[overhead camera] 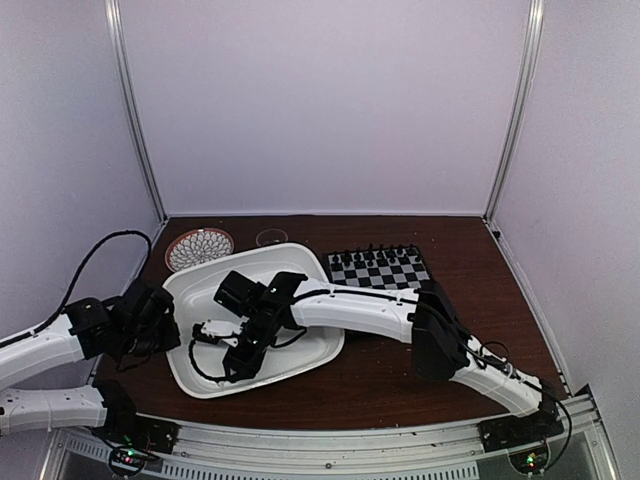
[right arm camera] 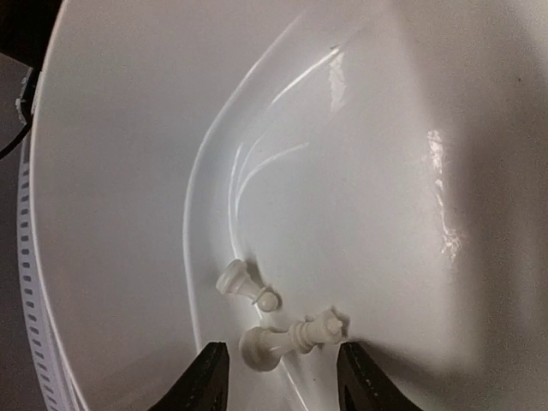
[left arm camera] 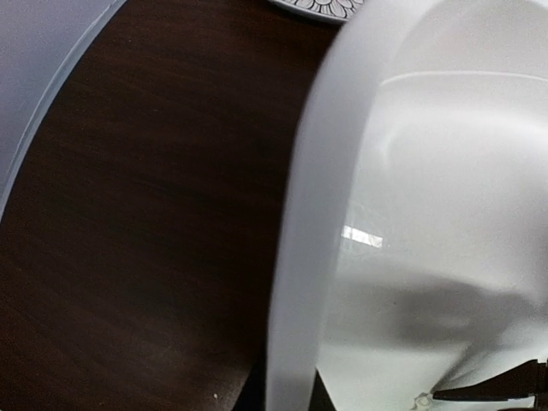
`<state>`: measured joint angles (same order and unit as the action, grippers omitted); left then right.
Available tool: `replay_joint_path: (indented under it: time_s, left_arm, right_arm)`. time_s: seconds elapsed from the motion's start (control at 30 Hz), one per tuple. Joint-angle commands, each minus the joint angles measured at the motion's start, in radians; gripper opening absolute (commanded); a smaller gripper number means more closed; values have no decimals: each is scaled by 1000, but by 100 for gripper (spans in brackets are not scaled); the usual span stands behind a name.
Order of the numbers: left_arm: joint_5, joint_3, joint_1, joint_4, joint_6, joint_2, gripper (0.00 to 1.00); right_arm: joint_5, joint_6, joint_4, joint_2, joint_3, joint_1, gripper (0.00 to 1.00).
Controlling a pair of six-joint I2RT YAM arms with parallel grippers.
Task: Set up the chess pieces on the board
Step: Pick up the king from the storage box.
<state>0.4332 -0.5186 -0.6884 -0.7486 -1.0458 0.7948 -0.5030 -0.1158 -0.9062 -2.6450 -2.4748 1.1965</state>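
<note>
Right gripper (right arm camera: 282, 381): jaws apart, low at the bottom edge of the right wrist view, one dark finger (right arm camera: 204, 377) to either side of a fallen white chessman (right arm camera: 291, 336), no contact apparent. Lies on its side in the curved corner of the white tray (right arm camera: 111, 171), crowned head toward the right-hand finger, round base toward the left-hand one. Just above it, a second, smaller white chessman (right arm camera: 247, 285), likewise toppled and close beside the first.

Left gripper (overhead camera: 150, 320): at the left of the top view, closed on the tray's left rim, which is held between its fingers. Own wrist view gives little beyond that rim and the dark table (left arm camera: 154, 214).

Board (overhead camera: 380, 272): right of the tray's upper corner in the top view, well apart from both grippers. Black chessmen (overhead camera: 375, 250) in a line along its far edge; near rows too small to read for white ones.

Step in hand, by judgement: picking one white chessman out of the tray. Next move calls for closing on the slim stem without nudging the neighbour, lifting clear of the tray wall, carrying up and right to the board, and standing the piece upright on a near-row square.
</note>
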Motion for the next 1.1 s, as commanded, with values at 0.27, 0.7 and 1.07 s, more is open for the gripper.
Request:
replay_joint_path:
  time_s: [0.27, 0.7, 1.07]
  left_arm:
    - [54, -50, -30, -23, -65, -26, 0]
    - [70, -56, -31, -26, -64, -5, 0]
    - [29, -128, -14, -113, -14, 81, 2]
  right_arm:
    - [331, 7, -8, -64, -50, 41, 38]
    - [345, -15, -40, -4, 27, 34, 3]
    - [114, -75, 17, 211, 136, -4, 0]
